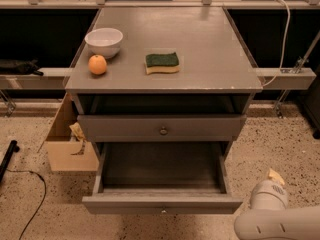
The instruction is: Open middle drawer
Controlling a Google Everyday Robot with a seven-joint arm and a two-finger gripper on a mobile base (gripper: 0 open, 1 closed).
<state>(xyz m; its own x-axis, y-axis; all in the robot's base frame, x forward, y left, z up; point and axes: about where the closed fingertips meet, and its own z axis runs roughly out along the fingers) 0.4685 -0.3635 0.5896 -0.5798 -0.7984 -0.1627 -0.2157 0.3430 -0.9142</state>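
Middle drawer [162,203] is pulled way out toward the near side, tray bare inside, little knob just peeking at the center of its front edge. The drawer above it [163,129] sits much further in, knob in the middle. On the cabinet top [215,49]: white bowl [104,41] far left, orange [98,64] just beside it on the near side, green/yellow sponge [162,62] more toward the center. Cardboard box [70,144] on the floor to the left of the cabinet. The gripper [273,181] is down at the near right corner w/ the white arm, apart from the drawer, not touching anything afaict. Can't tell if it's clenched or released tbh.
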